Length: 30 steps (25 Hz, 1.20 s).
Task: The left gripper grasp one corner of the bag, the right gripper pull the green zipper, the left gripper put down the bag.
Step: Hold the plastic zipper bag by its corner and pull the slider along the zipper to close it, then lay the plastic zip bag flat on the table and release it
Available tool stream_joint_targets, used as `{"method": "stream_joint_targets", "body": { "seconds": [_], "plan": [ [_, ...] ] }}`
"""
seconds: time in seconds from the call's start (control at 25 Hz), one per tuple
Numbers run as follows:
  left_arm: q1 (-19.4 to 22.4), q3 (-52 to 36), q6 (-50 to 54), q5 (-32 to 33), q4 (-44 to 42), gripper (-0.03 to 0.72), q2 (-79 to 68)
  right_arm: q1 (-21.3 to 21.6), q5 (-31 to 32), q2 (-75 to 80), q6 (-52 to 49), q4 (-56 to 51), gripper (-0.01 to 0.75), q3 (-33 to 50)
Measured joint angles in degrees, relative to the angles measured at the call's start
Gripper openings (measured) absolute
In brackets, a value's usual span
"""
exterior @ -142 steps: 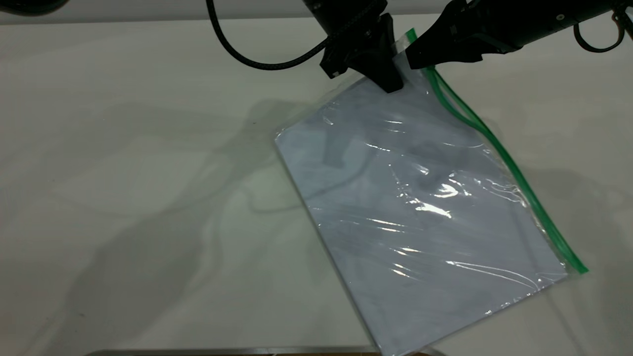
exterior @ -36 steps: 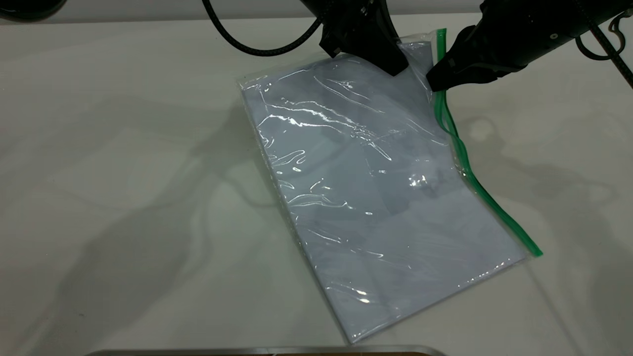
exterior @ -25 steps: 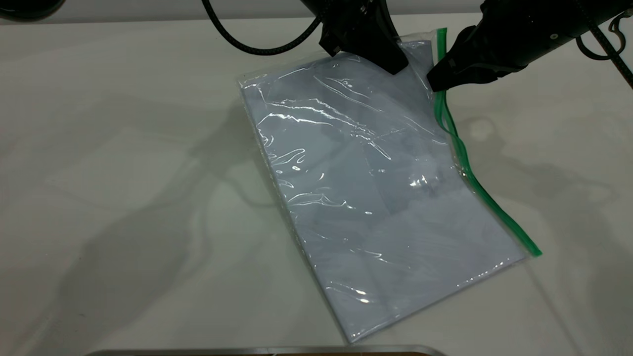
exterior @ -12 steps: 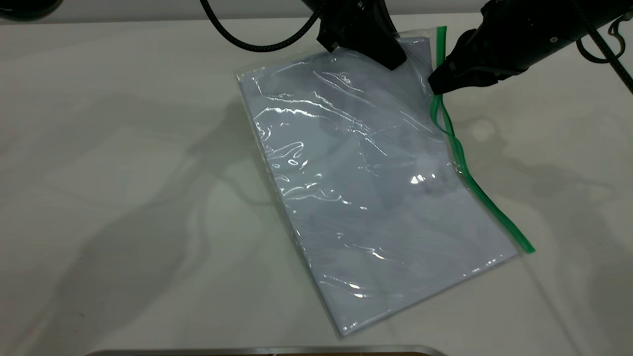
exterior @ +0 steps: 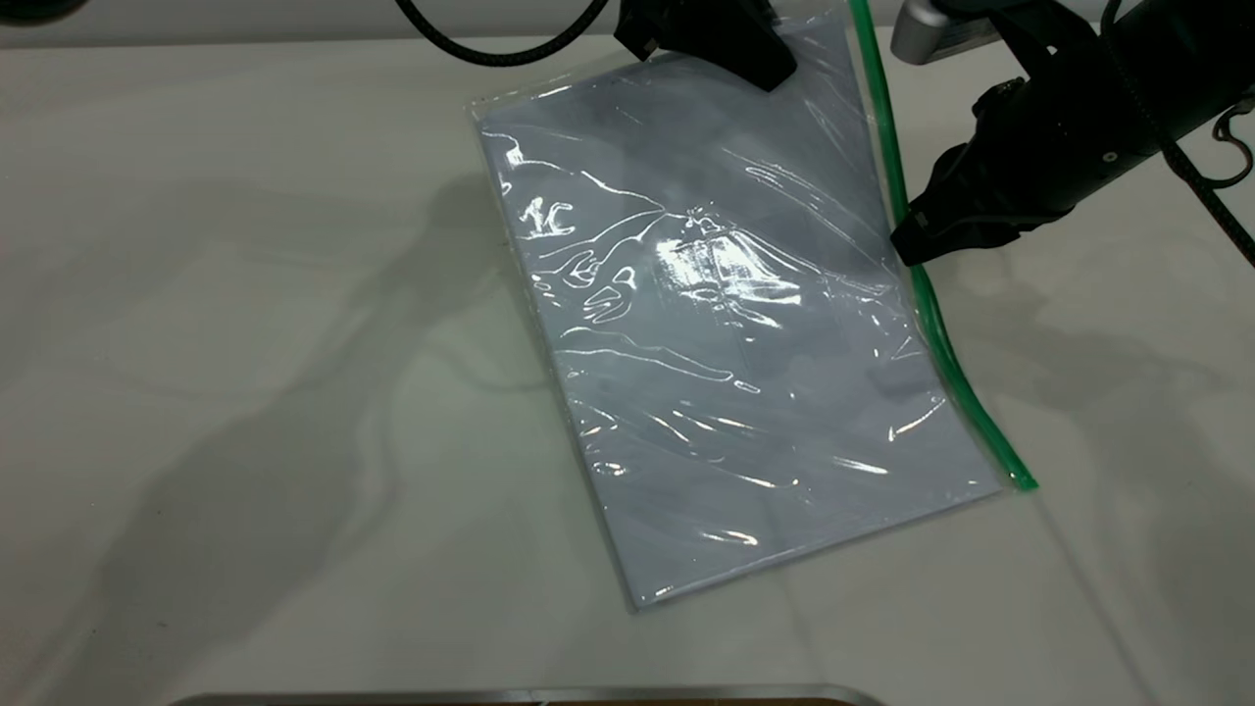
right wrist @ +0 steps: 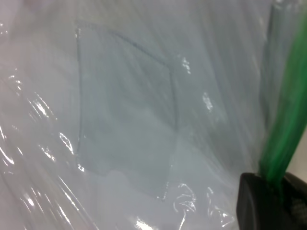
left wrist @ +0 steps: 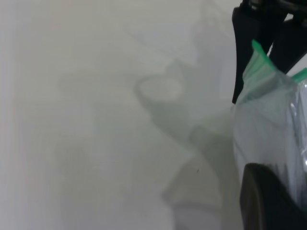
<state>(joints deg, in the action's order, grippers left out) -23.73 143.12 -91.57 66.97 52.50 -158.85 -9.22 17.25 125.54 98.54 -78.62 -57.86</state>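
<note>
While the left gripper (exterior: pixel 760 64) pinches the bag (exterior: pixel 726 324) at its raised far corner (exterior: pixel 824 29), the right gripper (exterior: pixel 907 245) is clamped on the green zipper (exterior: pixel 931 324) midway along the right edge.

The bag (exterior: pixel 745 333) lies on the table (exterior: pixel 245 343), far end lifted; the left gripper (exterior: pixel 760 59) holds that end, the right gripper (exterior: pixel 907 245) at its right edge.

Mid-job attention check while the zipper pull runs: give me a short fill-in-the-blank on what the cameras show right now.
1. The left tool holds the bag by its raised ____.
2. The right tool is shut on the ____ zipper.
3. The bag's lower end rests on the ____.

Missing words: corner; green; table
</note>
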Motion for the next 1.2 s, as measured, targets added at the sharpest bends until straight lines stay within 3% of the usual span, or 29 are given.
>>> {"method": "stream_joint_targets", "body": {
  "seconds": [0.28, 0.84, 1.04, 1.2],
  "plan": [
    [0.12, 0.07, 0.10, 0.00, -3.32, 0.053, 0.00, 0.00, -1.37, 0.07, 0.00, 0.00, 0.082, 0.00],
    [0.95, 0.30, -1.15, 0.00, -7.83, 0.053, 0.29, 0.52, -7.11, 0.11, -0.41, 0.17, 0.246, 0.68],
    [0.95, 0.30, -3.76, 0.00, -6.38, 0.053, 0.29, 0.52, -2.97, 0.11, 1.63, -0.61, 0.355, 0.68],
    [0.95, 0.30, -7.43, 0.00, -4.38, 0.053, 0.29, 0.52, -1.42, 0.11, 4.76, -3.06, 0.378, 0.68]
  ]
}}
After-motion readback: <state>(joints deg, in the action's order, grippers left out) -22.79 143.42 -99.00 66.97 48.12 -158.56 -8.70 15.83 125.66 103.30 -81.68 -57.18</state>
